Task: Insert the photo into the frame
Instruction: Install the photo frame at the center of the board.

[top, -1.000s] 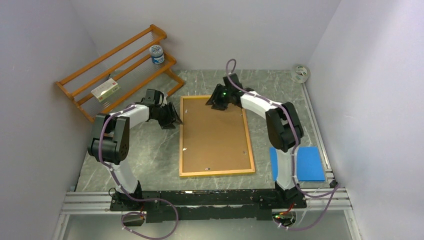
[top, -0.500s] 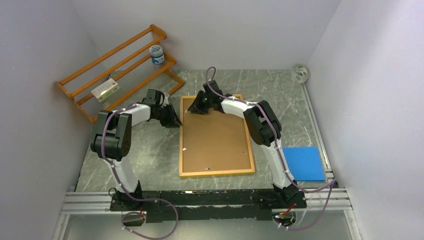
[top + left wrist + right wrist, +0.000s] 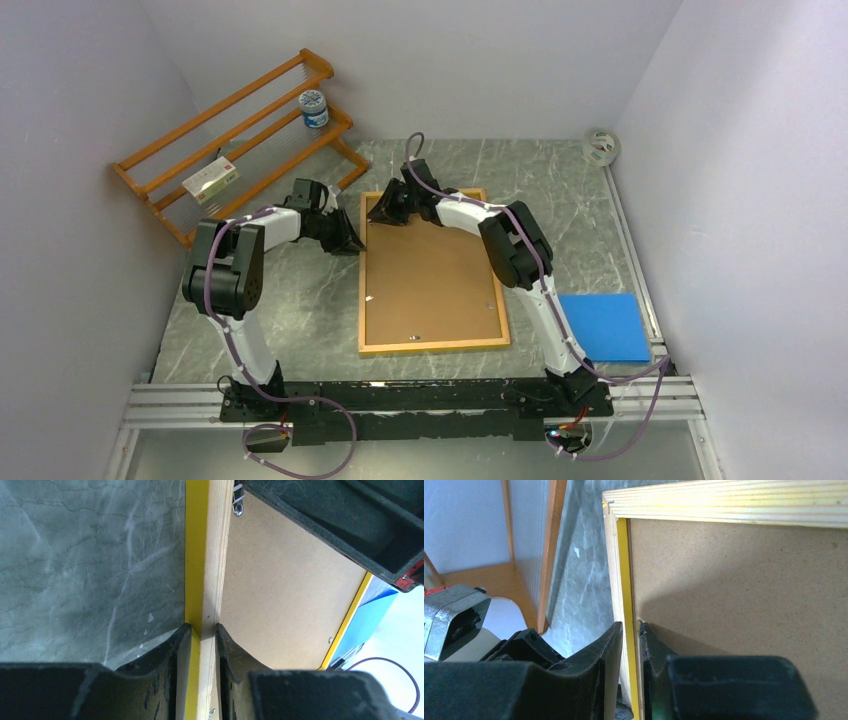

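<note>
The frame (image 3: 432,346) lies face down on the table, wood back up, with the brown backing board (image 3: 430,280) in it. The photo is not in view. My left gripper (image 3: 352,242) is shut on the frame's left rail near the far-left corner; the left wrist view shows its jaws (image 3: 202,628) pinching the wood-and-yellow rail (image 3: 210,555). My right gripper (image 3: 378,214) sits at the frame's far-left corner. In the right wrist view (image 3: 630,625) its jaws are almost closed over the rail's yellow inner lip, beside the backing board's edge (image 3: 724,580).
An orange slatted rack (image 3: 235,150) stands at the back left with a jar (image 3: 314,108) and a white box (image 3: 211,181) on it. A blue sheet (image 3: 603,327) lies at the right. A tape roll (image 3: 601,146) is at the back right corner.
My right gripper has slid left along the frame's far rail, from its middle to the far-left corner. The left gripper has stayed on the left rail.
</note>
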{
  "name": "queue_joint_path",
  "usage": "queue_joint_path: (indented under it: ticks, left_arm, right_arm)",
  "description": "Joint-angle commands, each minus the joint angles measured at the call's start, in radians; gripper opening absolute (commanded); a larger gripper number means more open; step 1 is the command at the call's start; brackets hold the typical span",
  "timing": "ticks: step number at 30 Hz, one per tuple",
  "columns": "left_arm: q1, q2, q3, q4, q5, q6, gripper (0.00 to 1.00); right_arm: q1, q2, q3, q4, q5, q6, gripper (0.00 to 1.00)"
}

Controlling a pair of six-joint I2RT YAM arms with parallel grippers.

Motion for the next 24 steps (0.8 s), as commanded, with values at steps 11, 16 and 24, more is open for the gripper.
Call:
queue_joint_path:
  ticks: [11, 16, 24]
  left_arm:
    - [-0.008, 0.044, 0.007, -0.055, -0.015, 0.044, 0.27]
    - [-0.008, 0.049, 0.021, -0.105, -0.052, 0.061, 0.27]
    - [-0.007, 0.069, 0.041, -0.12, -0.068, 0.054, 0.27]
  right_arm:
    - [0.004, 0.077, 0.031, -0.01, -0.153, -0.063, 0.16]
    - [0.004, 0.073, 0.031, -0.027, -0.186, -0.083, 0.14]
    - [0.007, 0.046, 0.019, -0.046, -0.207, -0.086, 0.11]
